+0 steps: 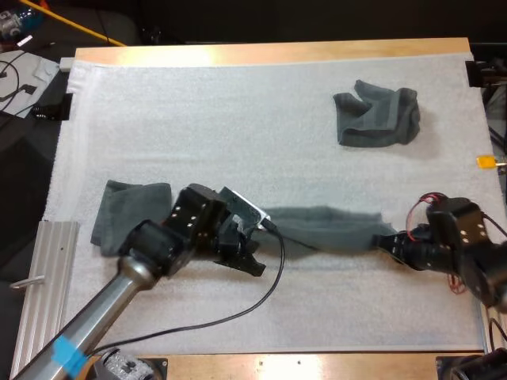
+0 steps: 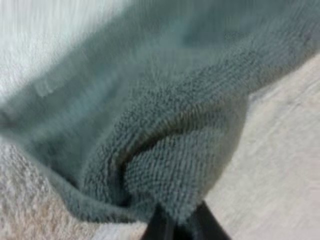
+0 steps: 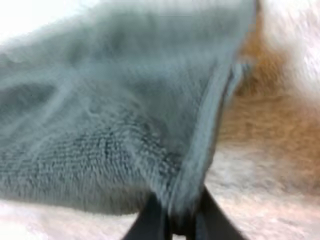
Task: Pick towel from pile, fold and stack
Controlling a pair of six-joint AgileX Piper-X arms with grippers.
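A dark grey-green towel is stretched between my two grippers above the front of the white mat. My left gripper is shut on its left end, and the left wrist view shows the cloth bunched between the black fingers. My right gripper is shut on the right end, with the hemmed edge pinched between its fingers. A crumpled towel lies at the back right of the mat. A folded towel lies at the left, partly hidden behind my left arm.
A ribbed metal plate lies off the mat's front left corner. Cables and small items sit beyond the table's far left corner. The wooden table edge runs along the far side.
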